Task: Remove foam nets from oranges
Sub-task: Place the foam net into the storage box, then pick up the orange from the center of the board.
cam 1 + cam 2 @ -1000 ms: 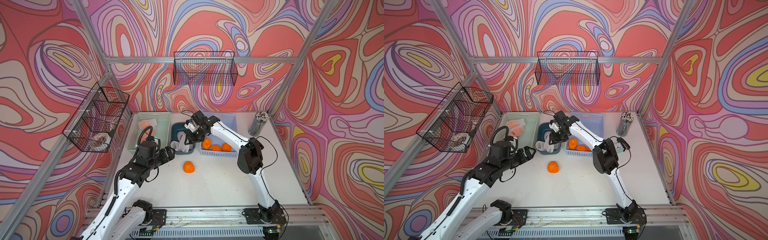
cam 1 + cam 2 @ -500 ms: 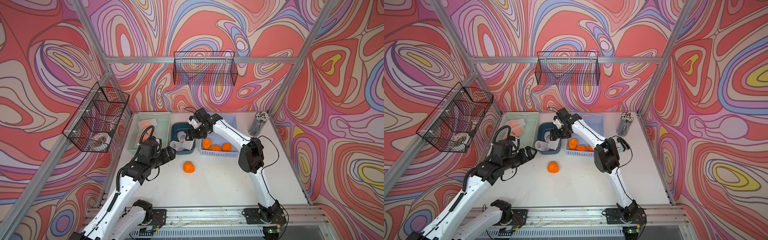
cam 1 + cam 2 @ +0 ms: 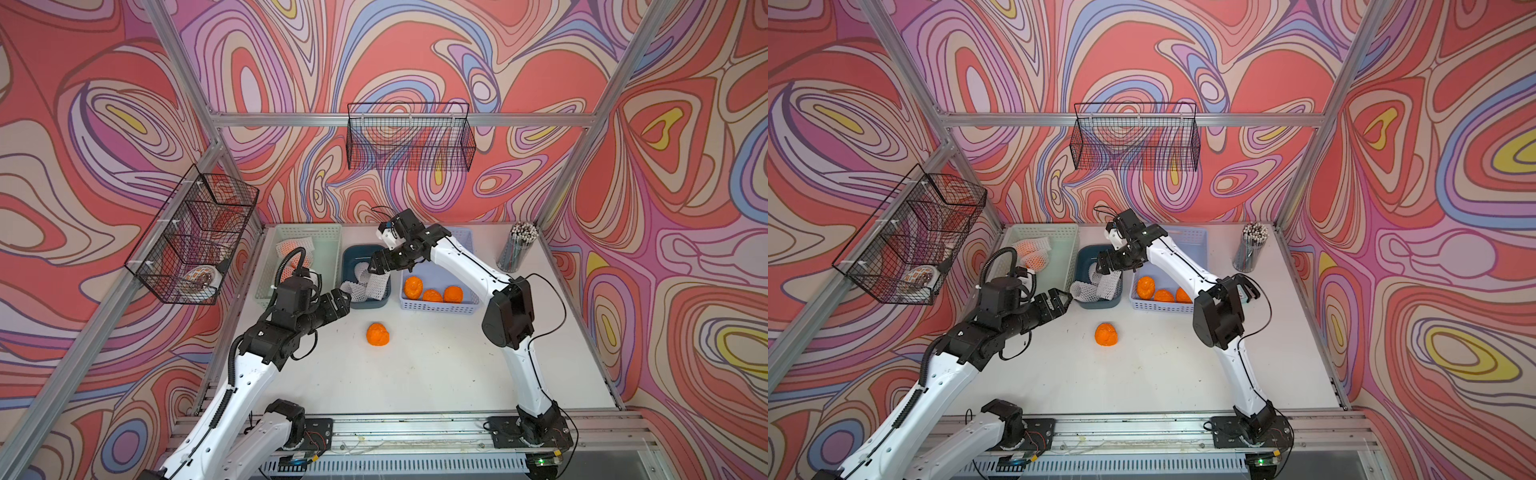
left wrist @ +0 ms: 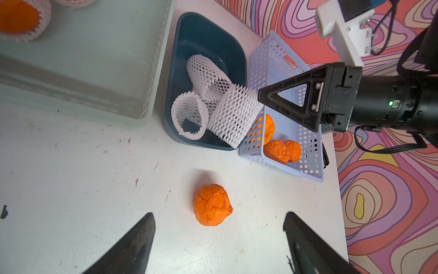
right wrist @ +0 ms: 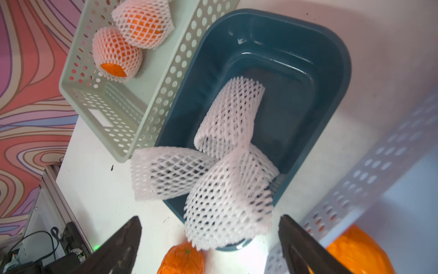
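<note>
Swirl-patterned red-purple walls (image 3: 415, 50); aluminium frame (image 3: 291, 119); white tabletop (image 3: 415, 374); black wire basket (image 3: 409, 137) on back rail, another (image 3: 191, 237) at side.

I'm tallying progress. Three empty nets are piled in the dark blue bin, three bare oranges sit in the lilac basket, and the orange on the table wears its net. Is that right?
Not quite: the orange on the table is bare, as the left wrist view shows. The rest holds: three empty nets in the dark blue bin, three bare oranges in the lilac basket.

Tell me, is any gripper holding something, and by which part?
Nothing is held: the left gripper and the right gripper both stand open and empty.
</note>
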Controlling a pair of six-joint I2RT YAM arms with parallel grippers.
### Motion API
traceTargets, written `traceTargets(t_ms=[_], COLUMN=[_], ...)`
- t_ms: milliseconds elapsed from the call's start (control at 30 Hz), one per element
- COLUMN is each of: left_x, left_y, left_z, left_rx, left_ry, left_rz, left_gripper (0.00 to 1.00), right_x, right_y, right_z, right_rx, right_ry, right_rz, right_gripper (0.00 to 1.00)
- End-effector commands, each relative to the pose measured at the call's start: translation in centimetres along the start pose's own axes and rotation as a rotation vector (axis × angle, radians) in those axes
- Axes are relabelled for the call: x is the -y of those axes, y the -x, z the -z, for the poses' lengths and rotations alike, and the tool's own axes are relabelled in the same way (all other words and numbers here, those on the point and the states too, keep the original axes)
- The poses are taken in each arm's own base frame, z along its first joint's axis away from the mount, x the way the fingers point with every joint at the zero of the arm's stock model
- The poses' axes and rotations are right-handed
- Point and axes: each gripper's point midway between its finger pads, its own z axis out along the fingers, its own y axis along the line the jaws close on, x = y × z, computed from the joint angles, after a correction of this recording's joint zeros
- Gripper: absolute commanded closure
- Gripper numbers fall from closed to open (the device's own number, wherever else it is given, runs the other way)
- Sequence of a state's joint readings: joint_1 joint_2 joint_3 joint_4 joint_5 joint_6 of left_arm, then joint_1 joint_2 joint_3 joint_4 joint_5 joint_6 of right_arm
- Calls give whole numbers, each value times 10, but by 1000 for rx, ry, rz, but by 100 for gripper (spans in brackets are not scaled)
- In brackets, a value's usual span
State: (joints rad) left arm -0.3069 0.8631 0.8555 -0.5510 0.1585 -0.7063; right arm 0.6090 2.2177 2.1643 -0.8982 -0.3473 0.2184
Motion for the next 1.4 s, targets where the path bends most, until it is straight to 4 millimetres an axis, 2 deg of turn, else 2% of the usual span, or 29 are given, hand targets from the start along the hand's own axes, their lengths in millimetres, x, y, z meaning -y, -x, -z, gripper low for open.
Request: traceTargets(t_ms=[0,167,267,333,467,500,667,867,967,1167,1367], left_x=[1,4,10,16,26,28,37,44,46,47,44], left_y=[11,23,32,38,49,50,50,35,23,-1,-33], left_z=[15,30,44,54,77,82,101,115,121,137,151], left_rx=[49,94,125,147,191,194,197,162,136,126,19], left_ry=[23,41,41,35,24,21,0,-60,-105,-195,-253], left_rz=[-47,-86,-138,-182,-283,-310,-404,-474,-497,-527,-494], left_gripper=[11,6,4,0,0,0,0,0,0,0,0], right_x=[-13,-30,-36,-38,-48,-53,-57,-59,-58,-60,-56], right_y=[18,4,-16,-32,-66,-74,-117,-156,-171,-183,-190], right_z=[43,66,71,70,70,76,66,47,29,-2,-29], right_rx=[116,159,129,92,30,27,-60,-158,-211,-266,-322], right_ry=[-1,75,119,144,195,206,226,212,204,216,192], right_rz=[58,80,69,55,20,23,-7,-27,-56,-108,-144], right_gripper=[3,2,2,2,2,2,2,2,2,2,2])
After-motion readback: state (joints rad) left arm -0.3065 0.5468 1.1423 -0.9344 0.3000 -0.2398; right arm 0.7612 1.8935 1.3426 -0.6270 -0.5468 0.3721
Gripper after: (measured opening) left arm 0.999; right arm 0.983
